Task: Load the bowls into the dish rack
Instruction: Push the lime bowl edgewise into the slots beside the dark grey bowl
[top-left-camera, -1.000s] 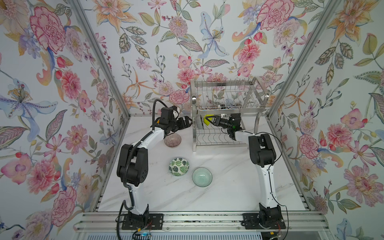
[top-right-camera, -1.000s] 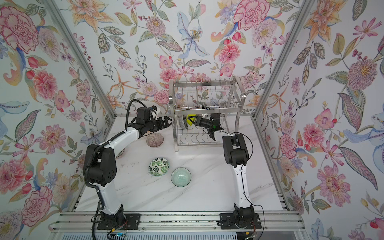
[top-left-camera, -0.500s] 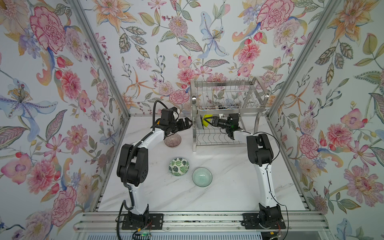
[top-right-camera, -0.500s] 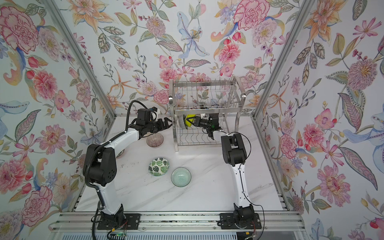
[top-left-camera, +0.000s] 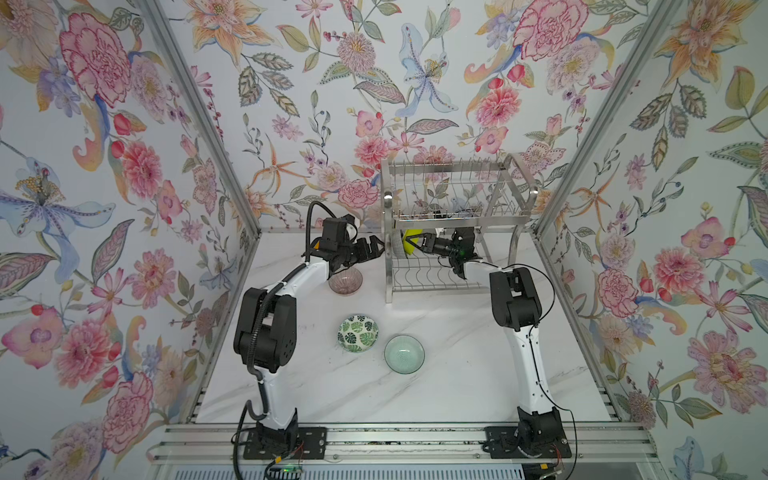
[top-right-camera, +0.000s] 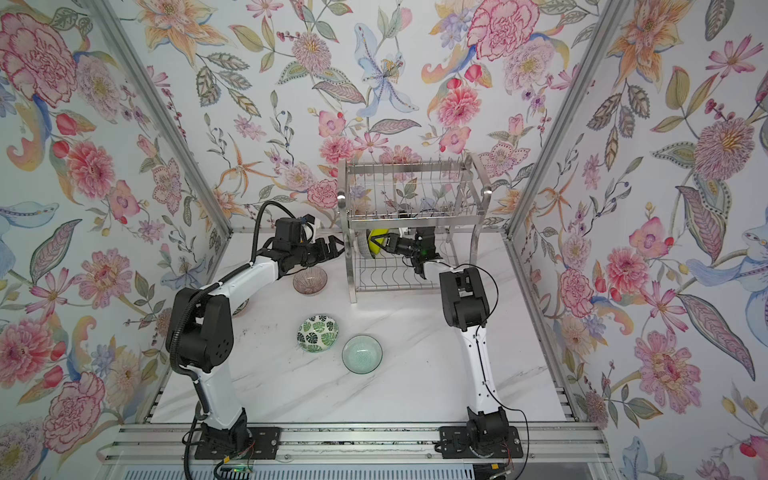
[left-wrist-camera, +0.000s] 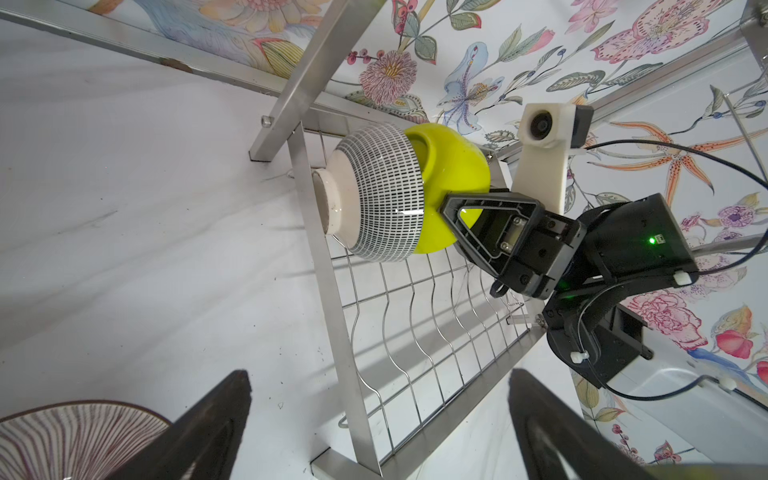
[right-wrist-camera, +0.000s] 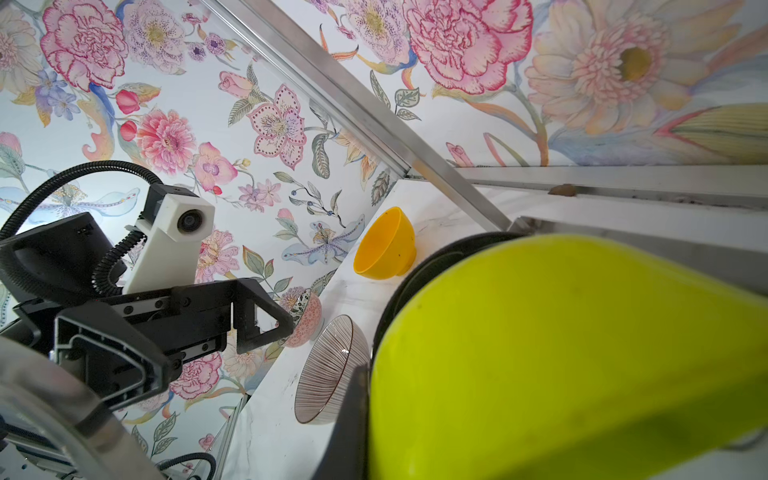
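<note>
The dish rack (top-left-camera: 457, 195) stands at the back of the table. On its lower tier a black-white speckled bowl (left-wrist-camera: 378, 191) stands on edge at the left end. A lime-green bowl (left-wrist-camera: 453, 166) sits right against it, and my right gripper (left-wrist-camera: 446, 208) is shut on the lime bowl's rim. My left gripper (top-left-camera: 376, 245) hangs open and empty just left of the rack, above a pinkish ribbed bowl (top-left-camera: 345, 281). A leaf-print bowl (top-left-camera: 358, 333) and a pale green glass bowl (top-left-camera: 404, 354) lie mid-table. An orange-yellow bowl (right-wrist-camera: 384, 245) sits near the back left corner.
A floral-print bowl (right-wrist-camera: 305, 318) lies by the left wall, mostly hidden behind the left arm in both top views. The rack's upright leg (left-wrist-camera: 299, 79) and lower wire shelf (left-wrist-camera: 415, 316) are close in front of the left gripper. Flowered walls close in three sides.
The right arm has edged slightly left with the lime-green bowl, bringing it closer to the speckled bowl. The left arm has stayed still and open.
</note>
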